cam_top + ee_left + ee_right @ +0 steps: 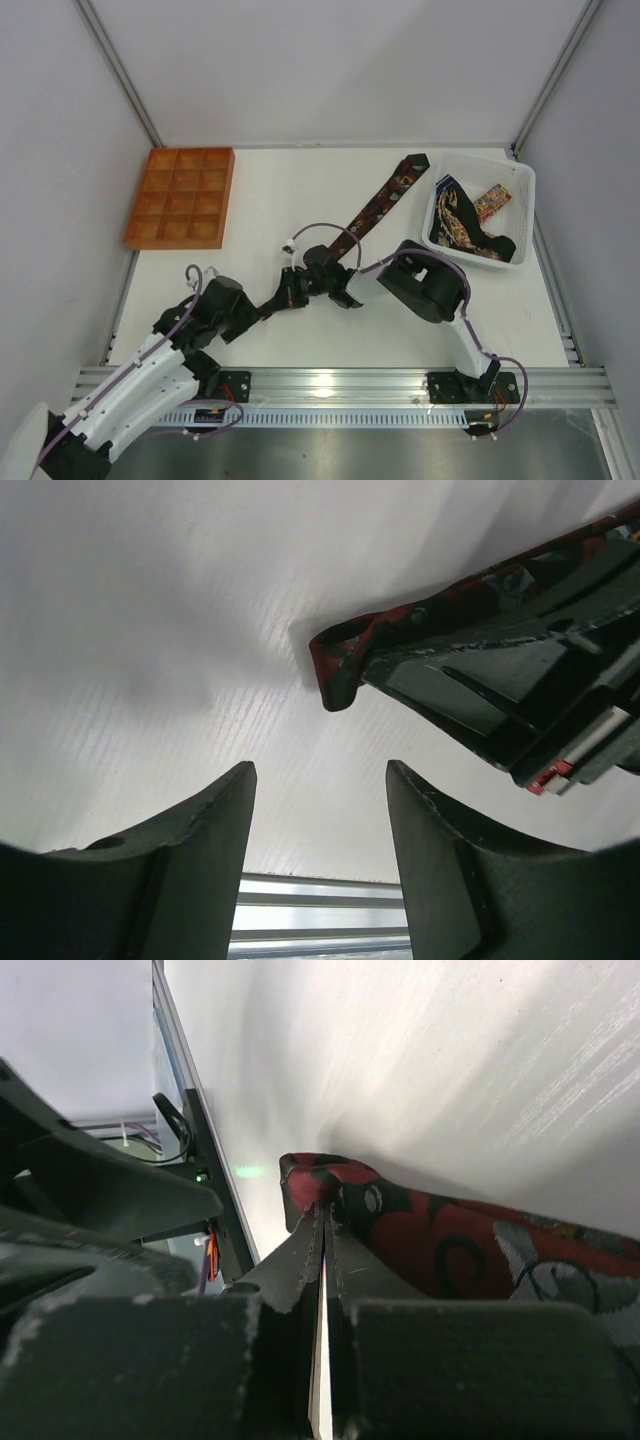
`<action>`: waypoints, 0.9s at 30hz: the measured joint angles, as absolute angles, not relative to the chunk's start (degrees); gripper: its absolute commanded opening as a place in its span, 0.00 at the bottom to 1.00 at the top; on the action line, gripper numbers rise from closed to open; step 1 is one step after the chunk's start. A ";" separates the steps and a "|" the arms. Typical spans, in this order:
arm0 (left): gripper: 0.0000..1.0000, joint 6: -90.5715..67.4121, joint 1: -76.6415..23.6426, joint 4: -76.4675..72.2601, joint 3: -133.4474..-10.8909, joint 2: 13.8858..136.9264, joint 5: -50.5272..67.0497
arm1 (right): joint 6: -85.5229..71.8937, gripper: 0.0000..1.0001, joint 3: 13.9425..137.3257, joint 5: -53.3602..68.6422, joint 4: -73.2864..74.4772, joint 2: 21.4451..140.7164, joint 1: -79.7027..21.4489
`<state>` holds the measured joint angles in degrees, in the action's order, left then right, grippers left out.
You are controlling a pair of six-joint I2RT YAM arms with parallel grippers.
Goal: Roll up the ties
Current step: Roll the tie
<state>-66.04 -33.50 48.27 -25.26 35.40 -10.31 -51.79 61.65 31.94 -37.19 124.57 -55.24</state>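
Note:
A maroon tie [375, 212] with a dark swirl print lies stretched diagonally across the white table, its wide end at the back near the basket. My right gripper [288, 291] is shut on the tie's folded narrow end [345, 1182], pinching it at the fingertips [300, 1250] just above the table. In the left wrist view that folded end [338, 668] hangs a short way ahead of my left gripper [320, 772]. The left gripper [250, 305] is open with nothing between its fingers [215, 810]. More ties [462, 228], black with gold and multicoloured prints, lie heaped in the basket.
A white mesh basket [520, 182] stands at the back right. An orange compartment tray [182, 197] sits at the back left. The metal rail [340, 385] runs along the table's near edge, and grey walls close in both sides.

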 measured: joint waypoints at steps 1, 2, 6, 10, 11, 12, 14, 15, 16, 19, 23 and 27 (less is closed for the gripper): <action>0.60 -66.43 -33.50 47.92 -25.02 35.86 -10.31 | -51.64 0.00 61.43 31.92 -36.77 124.03 -55.13; 0.60 -66.70 -33.47 47.64 -24.88 36.07 -10.31 | -51.35 0.00 61.14 31.94 -35.92 123.31 -55.00; 0.56 -67.66 -32.84 46.22 -24.75 36.64 -10.35 | -49.50 0.00 60.93 31.94 -32.97 120.27 -54.17; 0.56 -67.72 -31.57 44.91 -24.75 37.54 -10.41 | -47.46 0.00 61.80 32.40 -30.85 118.69 -52.88; 0.56 -67.70 -31.27 44.58 -24.73 38.04 -10.41 | -47.11 0.00 62.00 32.45 -30.37 118.69 -52.49; 0.56 -67.70 -30.96 44.12 -24.73 38.65 -10.37 | -46.83 0.00 62.04 32.51 -30.13 118.69 -52.18; 0.55 -67.70 -30.55 42.81 -24.45 39.83 -10.28 | -46.37 0.00 62.22 32.80 -29.23 118.72 -51.40; 0.56 -67.72 -30.39 42.04 -24.14 40.38 -10.22 | -46.24 0.00 62.30 32.97 -28.82 118.74 -51.11; 0.56 -67.70 -30.28 41.41 -23.86 40.73 -10.15 | -46.19 0.00 62.43 33.19 -28.69 118.87 -50.83; 0.55 -67.70 -29.58 39.31 -22.63 42.61 -9.89 | -46.17 0.00 62.89 33.67 -28.67 119.94 -50.09; 0.56 -67.61 -28.36 36.91 -21.58 44.77 -9.43 | -46.17 0.00 63.13 34.15 -28.77 122.23 -50.00; 0.56 -67.51 -27.97 34.59 -21.32 46.19 -8.80 | -46.37 0.00 63.31 35.27 -29.89 123.92 -50.00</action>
<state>-67.51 -27.97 34.59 -21.32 46.19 -8.80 -46.37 63.31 35.27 -29.89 123.92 -50.00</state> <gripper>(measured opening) 0.559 0.010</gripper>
